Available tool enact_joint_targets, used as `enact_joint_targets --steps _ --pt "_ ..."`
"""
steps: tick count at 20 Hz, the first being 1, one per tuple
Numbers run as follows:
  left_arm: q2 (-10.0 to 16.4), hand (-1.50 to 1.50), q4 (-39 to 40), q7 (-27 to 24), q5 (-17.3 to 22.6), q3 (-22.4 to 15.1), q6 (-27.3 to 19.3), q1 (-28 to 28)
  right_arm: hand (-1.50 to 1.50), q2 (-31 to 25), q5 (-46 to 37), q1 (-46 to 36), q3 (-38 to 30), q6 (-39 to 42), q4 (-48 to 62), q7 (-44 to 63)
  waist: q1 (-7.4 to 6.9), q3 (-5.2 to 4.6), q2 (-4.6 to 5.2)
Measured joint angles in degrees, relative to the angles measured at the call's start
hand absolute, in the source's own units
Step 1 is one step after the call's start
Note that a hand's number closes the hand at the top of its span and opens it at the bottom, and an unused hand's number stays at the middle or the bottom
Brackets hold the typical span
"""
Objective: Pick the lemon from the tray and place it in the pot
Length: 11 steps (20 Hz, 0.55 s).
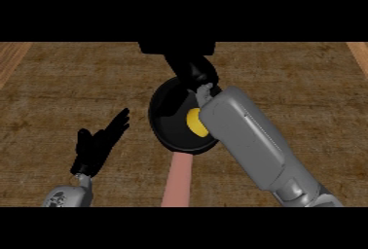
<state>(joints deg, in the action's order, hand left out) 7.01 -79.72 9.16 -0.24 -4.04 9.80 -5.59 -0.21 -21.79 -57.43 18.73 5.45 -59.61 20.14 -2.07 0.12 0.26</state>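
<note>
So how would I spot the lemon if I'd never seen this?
Find the round black pot in the middle of the brown counter, with its pink handle pointing toward the robot. Inside it, half hidden by the grey right forearm, is the lemon: the only yellow thing there.

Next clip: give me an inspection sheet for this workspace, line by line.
Surface: brown textured counter.
Job's things: lemon lies inside the black pot, partly hidden by the right forearm; pink handle points toward the robot; dark tray-like shape at the far edge.
Clutter: nothing seen.
Robot hands: left robot hand open, resting at lower left; right robot hand beyond the pot, state unclear.
Cables: nothing seen.
Surroundings: lighter wood strips at both far corners.
</note>
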Motion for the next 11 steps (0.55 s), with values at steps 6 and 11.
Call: enact_joint_targets --steps 6,11 --pt "-0.1 0.0 -0.3 -0.1 -0.1 0.3 -0.4 0.6 -1.5 0.1 5.6 -0.8 -8.9 -11.3 -0.8 -1.2 0.79 -0.01 -0.1" --pt "-0.3 0.0 0.3 -1.3 -0.4 0.6 -0.7 0.9 -1.5 -2.6 10.2 -0.4 -16.6 -12.7 -1.7 -5.4 1.48 0.02 -0.21"
